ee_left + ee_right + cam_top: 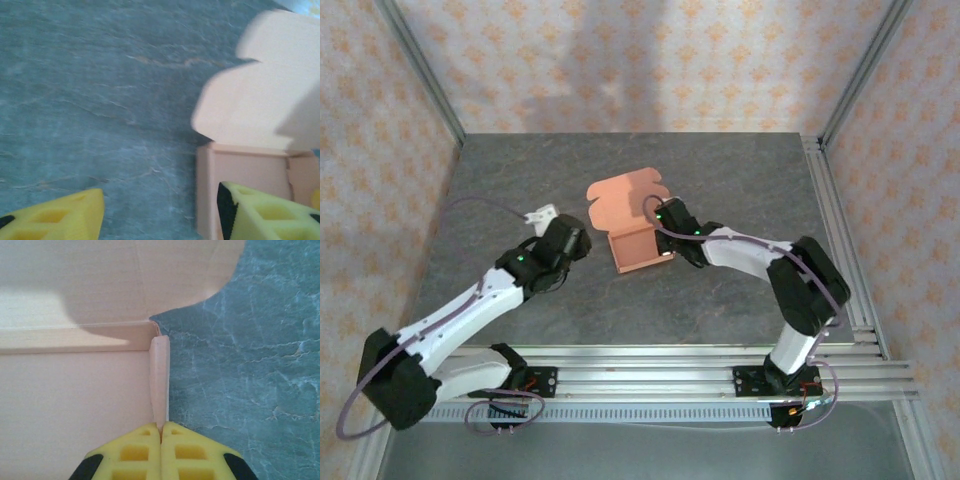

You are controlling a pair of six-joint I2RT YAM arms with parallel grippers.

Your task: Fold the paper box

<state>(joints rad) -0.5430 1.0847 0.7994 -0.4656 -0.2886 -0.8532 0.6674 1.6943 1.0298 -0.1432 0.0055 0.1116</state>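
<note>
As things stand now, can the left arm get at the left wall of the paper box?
Probably yes. The left gripper is open beside the paper box, with bare table before that wall. The right gripper is shut on the opposite wall, out of the way.

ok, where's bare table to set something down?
Free: the far strip of table between paper box and back wall; the near patch between box and rail. Crowded: the centre, right gripper pinching the box's side wall, left gripper open on its left.
</note>
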